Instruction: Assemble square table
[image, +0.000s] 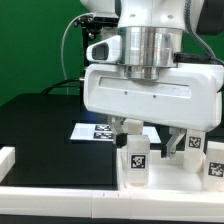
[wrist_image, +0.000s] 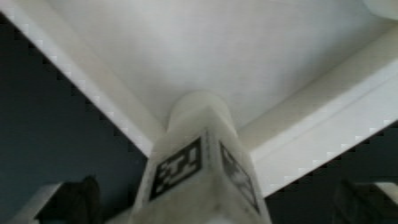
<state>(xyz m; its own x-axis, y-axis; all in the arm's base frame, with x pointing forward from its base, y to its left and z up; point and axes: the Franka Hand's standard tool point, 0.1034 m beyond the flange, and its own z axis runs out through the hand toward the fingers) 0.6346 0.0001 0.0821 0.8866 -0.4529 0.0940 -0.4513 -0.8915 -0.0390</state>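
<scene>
The white square tabletop (image: 172, 176) lies at the exterior view's lower right, and its raised rim and one corner fill the wrist view (wrist_image: 214, 45). A white leg with a black-and-white tag (image: 135, 160) stands upright at that corner and shows close up in the wrist view (wrist_image: 199, 165). My gripper (image: 152, 140) hangs just above it, open, with a dark finger (wrist_image: 75, 200) on either side of the leg (wrist_image: 222, 205) and a gap on both sides. Two more tagged legs (image: 195, 144) (image: 213, 170) stand upright on the top.
The marker board (image: 98, 133) lies on the black table behind the tabletop. A long white border rail (image: 60, 200) runs along the front edge, with a white block (image: 6, 160) at the exterior view's left. A green backdrop stands behind.
</scene>
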